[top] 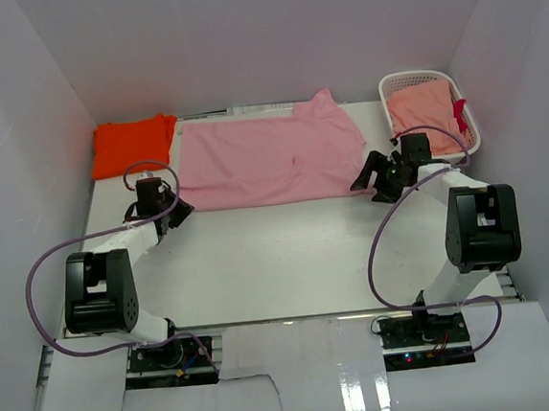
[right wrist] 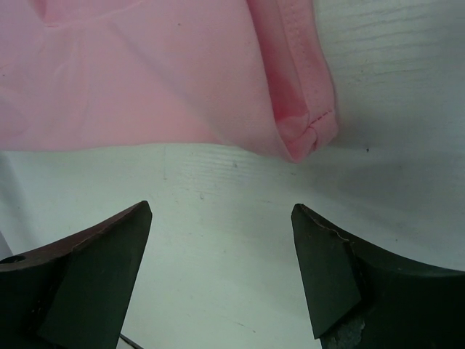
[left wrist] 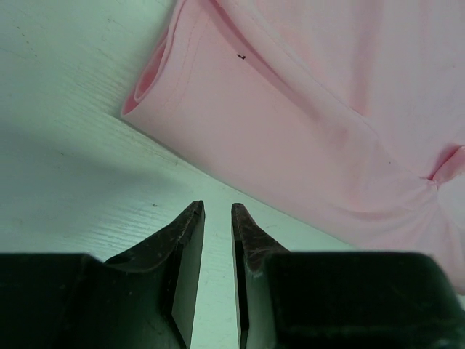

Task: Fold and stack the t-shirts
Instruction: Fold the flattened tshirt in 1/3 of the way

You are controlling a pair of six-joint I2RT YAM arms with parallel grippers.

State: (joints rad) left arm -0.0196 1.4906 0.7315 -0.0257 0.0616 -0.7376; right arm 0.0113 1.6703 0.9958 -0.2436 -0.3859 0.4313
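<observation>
A pink t-shirt [top: 270, 158] lies spread flat across the far middle of the table [top: 280, 263], with a folded orange t-shirt [top: 133, 146] at its far left. The left gripper [top: 183, 212] and right gripper [top: 367, 186] sit by the pink shirt's near corners, and a white basket [top: 386, 90] stands far right.

Bare table [top: 288, 252] lies open from its near edge up to the near hem of the pink shirt [top: 270, 158]. Beyond that, the orange shirt [top: 133, 146], the pink shirt and the white basket [top: 415, 76] fill the far strip, hemmed in by walls [top: 19, 141].
</observation>
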